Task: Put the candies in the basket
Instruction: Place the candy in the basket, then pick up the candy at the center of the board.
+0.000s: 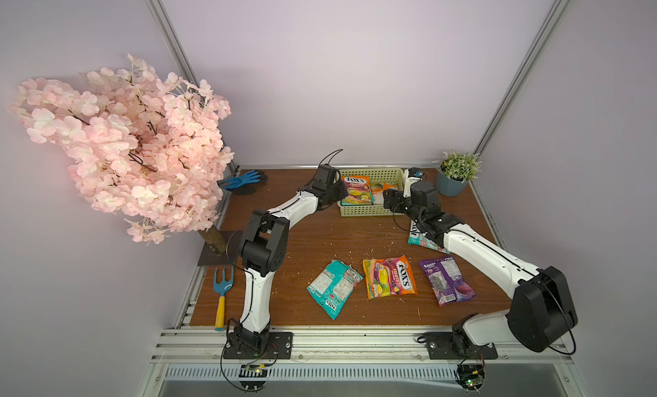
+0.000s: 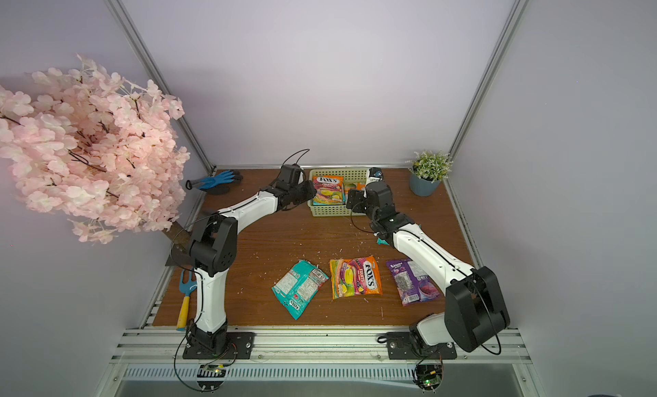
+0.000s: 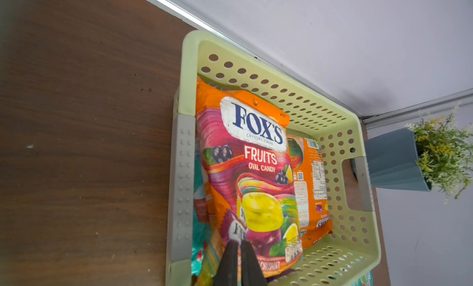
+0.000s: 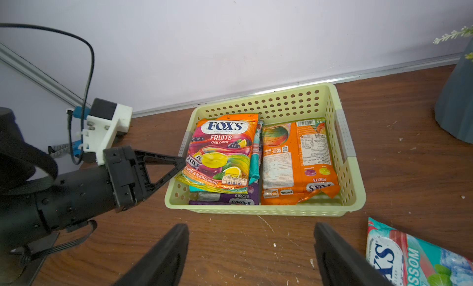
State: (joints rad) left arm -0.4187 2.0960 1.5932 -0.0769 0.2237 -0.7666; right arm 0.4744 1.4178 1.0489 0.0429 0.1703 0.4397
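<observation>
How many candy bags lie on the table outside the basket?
4. Near the front edge: a face-down teal bag, an orange Fruits bag, a purple bag. A second teal bag lies partly under the right arm; more could hide there.

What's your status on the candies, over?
Left gripper shut at edge of top orange bag, in basket. Right gripper open, empty. Four loose bags on table, one under right arm.

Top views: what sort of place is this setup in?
Probably a lab robot cell staged as a garden corner: plain lilac walls on an aluminium-profile frame, a brown wood-grain tabletop, an artificial pink blossom tree and a blue garden hand fork with yellow handle.
</observation>
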